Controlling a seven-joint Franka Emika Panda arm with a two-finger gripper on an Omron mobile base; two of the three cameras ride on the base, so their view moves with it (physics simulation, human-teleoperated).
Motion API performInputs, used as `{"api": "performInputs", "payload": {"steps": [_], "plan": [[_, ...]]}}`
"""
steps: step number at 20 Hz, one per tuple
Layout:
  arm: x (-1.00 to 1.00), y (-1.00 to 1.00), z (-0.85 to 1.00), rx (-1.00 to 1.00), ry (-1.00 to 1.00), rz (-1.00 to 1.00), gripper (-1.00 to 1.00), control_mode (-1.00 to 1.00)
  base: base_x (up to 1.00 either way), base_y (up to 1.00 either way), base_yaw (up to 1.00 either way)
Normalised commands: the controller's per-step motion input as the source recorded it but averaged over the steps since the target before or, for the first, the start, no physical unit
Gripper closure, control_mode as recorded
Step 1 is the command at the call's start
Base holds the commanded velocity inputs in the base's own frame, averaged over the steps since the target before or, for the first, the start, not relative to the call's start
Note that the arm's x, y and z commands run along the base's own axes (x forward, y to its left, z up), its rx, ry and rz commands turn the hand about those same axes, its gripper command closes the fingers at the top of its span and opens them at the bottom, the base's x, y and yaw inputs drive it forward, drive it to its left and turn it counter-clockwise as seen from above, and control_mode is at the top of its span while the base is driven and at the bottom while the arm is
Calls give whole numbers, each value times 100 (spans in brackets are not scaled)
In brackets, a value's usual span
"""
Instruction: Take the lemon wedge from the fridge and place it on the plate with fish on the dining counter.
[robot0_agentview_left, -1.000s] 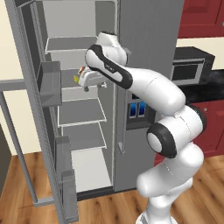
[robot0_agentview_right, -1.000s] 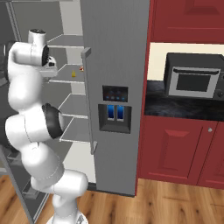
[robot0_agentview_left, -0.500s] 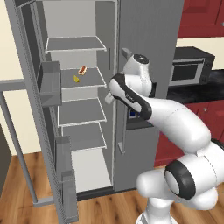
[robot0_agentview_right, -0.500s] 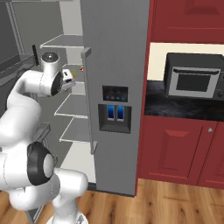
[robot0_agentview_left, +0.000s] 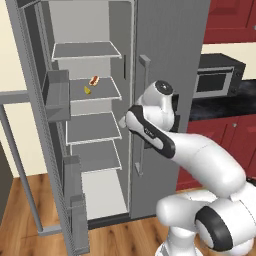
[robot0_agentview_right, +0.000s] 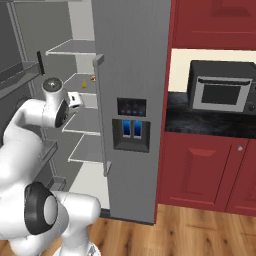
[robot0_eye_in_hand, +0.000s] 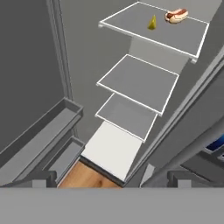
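The gripper (robot0_eye_in_hand: 111, 177) stands with its jaws spread to their widest and nothing between them, touching no shelf or door; in the right base view the hand (robot0_agentview_right: 73, 99) hangs in front of the open left compartment of the fridge (robot0_agentview_right: 131, 60), pointing inward and downward. Beyond the fingertips lie the lower shelves; the lemon wedge (robot0_eye_in_hand: 152, 22) rests higher up, on the second shelf from the top (robot0_agentview_left: 102, 93), point upward, just beside a small hot dog (robot0_eye_in_hand: 176, 15) and apart from it. The wedge (robot0_agentview_left: 87, 90) is judged light, somewhat soft and probably slick-skinned, liable to squirt sideways under a hard pinch. A hold across its two flat flanks, low near the base, appears safest. The open door's bins (robot0_agentview_left: 56, 94) flank the approach on the left.
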Motion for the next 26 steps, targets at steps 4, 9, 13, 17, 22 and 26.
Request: {"api": "performInputs", "payload": {"steps": [4,9,13,17,22,26], "plan": [[-41,-24,2,8,16,-48,-100,-100,0,0,0],[0,1,7,0,8,-9,-100,-100,0,0,0],[2,77,10,0,8,-5,-100,-100,0,0,0],[4,40,15,1,6,-10,-100,-100,0,0,0],[-3,-79,-4,20,27,-19,-100,-100,0,0,0],[0,-100,-7,11,5,0,-100,-100,0,0,0]]}}
